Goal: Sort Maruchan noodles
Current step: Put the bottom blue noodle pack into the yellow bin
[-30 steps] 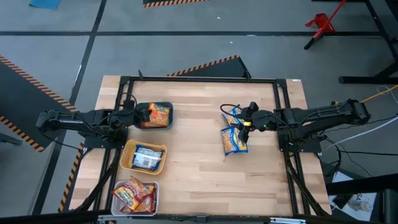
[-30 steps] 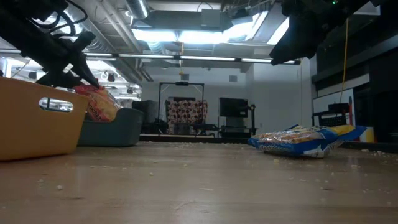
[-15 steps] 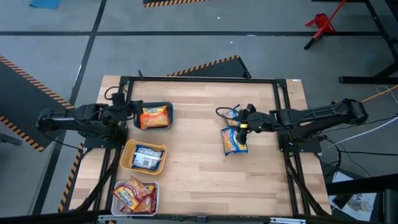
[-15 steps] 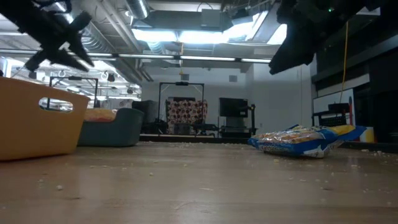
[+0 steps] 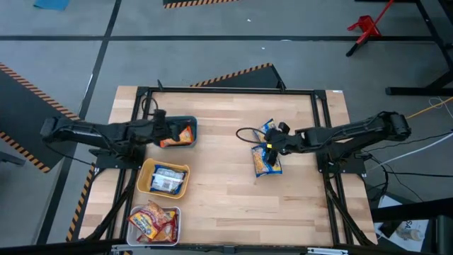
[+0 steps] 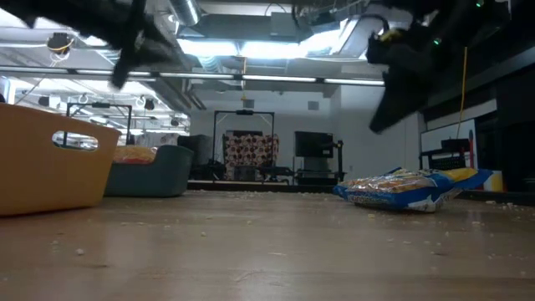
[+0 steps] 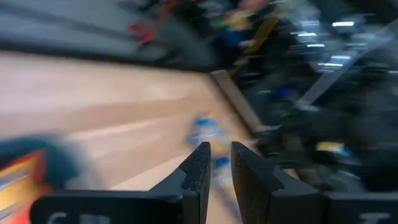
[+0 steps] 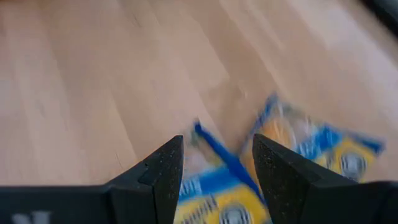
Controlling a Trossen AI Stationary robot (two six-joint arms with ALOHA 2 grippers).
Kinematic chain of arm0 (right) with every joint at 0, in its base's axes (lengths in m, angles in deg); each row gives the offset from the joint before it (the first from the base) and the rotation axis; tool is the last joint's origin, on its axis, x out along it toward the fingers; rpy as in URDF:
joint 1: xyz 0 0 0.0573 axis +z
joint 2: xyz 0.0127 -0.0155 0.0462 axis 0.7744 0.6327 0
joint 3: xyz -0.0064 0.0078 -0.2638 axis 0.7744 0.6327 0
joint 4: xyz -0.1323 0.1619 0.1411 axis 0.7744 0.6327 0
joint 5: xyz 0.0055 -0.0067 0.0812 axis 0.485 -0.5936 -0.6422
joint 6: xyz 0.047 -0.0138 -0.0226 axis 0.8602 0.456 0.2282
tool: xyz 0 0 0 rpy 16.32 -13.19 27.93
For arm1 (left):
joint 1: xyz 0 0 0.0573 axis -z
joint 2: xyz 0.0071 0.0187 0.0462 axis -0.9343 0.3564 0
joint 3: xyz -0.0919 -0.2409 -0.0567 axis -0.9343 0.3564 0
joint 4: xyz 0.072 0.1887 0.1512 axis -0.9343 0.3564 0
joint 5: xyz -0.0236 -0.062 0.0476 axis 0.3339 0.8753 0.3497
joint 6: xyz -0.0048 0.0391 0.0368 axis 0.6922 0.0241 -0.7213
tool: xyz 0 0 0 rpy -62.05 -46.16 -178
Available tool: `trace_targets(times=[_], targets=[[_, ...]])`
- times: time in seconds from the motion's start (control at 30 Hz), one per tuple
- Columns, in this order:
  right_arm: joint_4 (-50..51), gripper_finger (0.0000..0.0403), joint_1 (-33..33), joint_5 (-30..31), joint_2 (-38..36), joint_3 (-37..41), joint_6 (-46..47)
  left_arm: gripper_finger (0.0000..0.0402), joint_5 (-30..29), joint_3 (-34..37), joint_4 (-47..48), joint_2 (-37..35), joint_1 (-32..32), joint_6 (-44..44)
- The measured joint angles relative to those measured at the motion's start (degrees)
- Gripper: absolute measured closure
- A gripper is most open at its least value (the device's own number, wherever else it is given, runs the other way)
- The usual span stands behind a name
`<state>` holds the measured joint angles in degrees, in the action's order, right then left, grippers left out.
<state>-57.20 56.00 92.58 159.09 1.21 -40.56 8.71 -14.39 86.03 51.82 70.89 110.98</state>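
Observation:
Two blue noodle packets [image 5: 266, 163] [image 5: 267, 129] lie flat on the wooden table at right of centre, also seen in the low view [image 6: 410, 188]. My right gripper [image 5: 270, 146] hangs open above them [image 8: 217, 199], clear of them in the low view [image 6: 389, 117]. An orange packet [image 5: 182, 134] lies in the teal tray [image 5: 190, 126]. My left gripper [image 5: 168, 129] hovers over that tray, its fingers [image 7: 200, 171] a narrow gap apart with nothing between them.
A yellow tray [image 5: 145, 177] holding a blue packet [image 5: 168, 179] and a white tray [image 5: 177, 212] holding red-pink packets [image 5: 152, 221] stand along the table's left side, nearer the front. A black frame [image 5: 226, 91] runs round the table. Bare wood lies in the middle.
My left gripper has let go of the orange packet, which now lies in the teal tray. The gripper has risen and tipped up toward level. My right gripper has come down toward the blue packets.

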Motion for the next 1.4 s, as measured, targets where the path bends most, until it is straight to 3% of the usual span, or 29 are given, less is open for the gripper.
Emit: trace_targets(times=[0.2,0.4,0.57,0.8,1.0,1.2,1.4], targets=[[9.0,0.0221,0.0,-1.3,0.7,0.0,9.6,0.0326,3.1,-0.1,-24.1,6.0,2.9,-13.3],[14.2,0.0204,0.5,-6.3,0.7,1.0,16.3,0.0299,3.1,-0.1,-28.3,9.0,5.2,-14.8],[14.5,0.0171,2.9,-3.5,0.7,6.6,25.5,0.0293,3.5,-0.1,-28.2,11.3,7.3,-14.4],[-3.5,0.0142,6.1,-6.0,0.7,12.7,29.6,0.0292,3.5,-0.1,-28.5,11.9,7.6,-13.8],[-18.1,0.0152,6.4,-3.7,2.7,13.2,29.7,0.0292,3.5,-0.1,-29.5,11.9,7.6,-13.8],[-32.9,0.0168,6.2,-1.0,10.8,13.2,27.6,0.0292,2.5,-0.1,-29.5,12.0,7.6,-13.8],[-48.9,0.0171,4.7,-2.8,19.7,11.3,20.7,0.0292,1.9,-0.1,-29.5,12.1,7.6,-9.1]])
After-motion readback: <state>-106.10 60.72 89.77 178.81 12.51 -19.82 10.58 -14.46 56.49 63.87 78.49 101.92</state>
